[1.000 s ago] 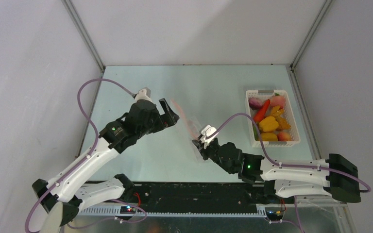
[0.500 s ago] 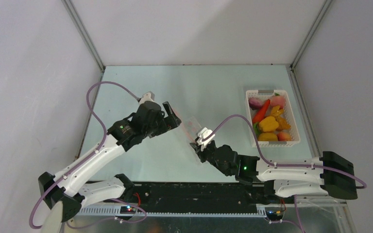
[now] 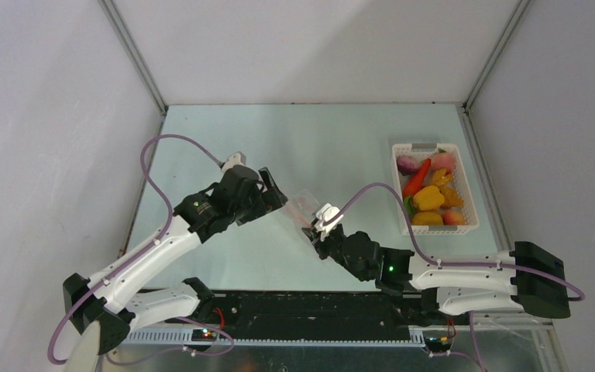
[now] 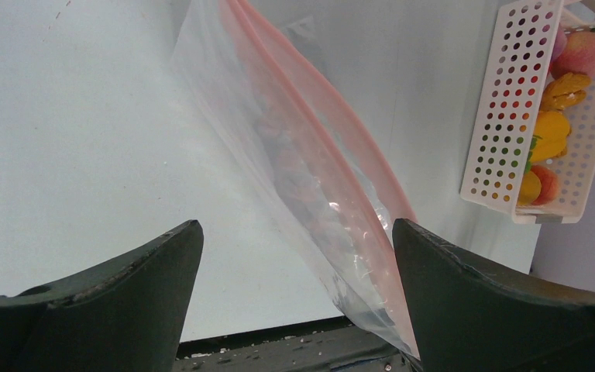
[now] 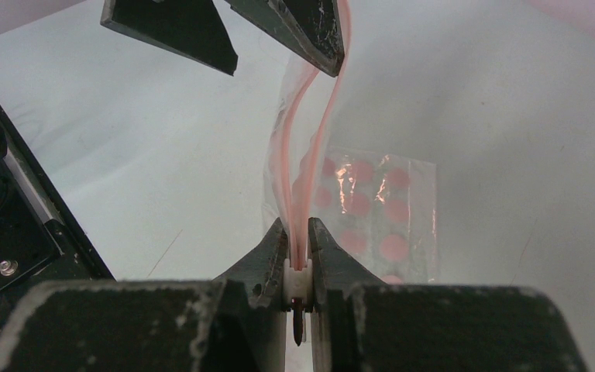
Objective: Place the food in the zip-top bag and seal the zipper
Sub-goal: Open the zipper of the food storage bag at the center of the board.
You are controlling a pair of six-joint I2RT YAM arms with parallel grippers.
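**Status of task.** Early stage.
- Food (image 3: 430, 198): all pieces in view lie in the white basket (image 3: 469, 186) at the right of the table (image 3: 318, 132), well apart from both arms. None is in the bag.
- Bag (image 3: 302, 203): between the two grippers near the table's middle. It is lifted by its pink edge and its dotted body hangs toward the table. It looks empty.
- Zipper (image 5: 304, 155): in the right wrist view the two pink strips run together at the clamp and part higher up, so the mouth looks at least partly unsealed.
- Left to do, as judged: open the mouth, move the food across from the basket, and press the zipper closed along its length.

**Right gripper** (image 5: 296, 232). Jaws are pinched tight on the zipper at one end of the strip. The arm reaches low and forward from its base toward the table's middle, its wrist pointing up-left in the top view.

**Left gripper** (image 4: 294, 226). Jaws stand wide apart and grip nothing. The bag's upper edge passes between the fingers, close to the one on the basket side. Whether it touches that finger cannot be told. The arm is raised with its elbow bent, and the gripper faces the right gripper across the bag.

**Likely step in hand.** The left gripper is lining up to take the far part of the pink edge.
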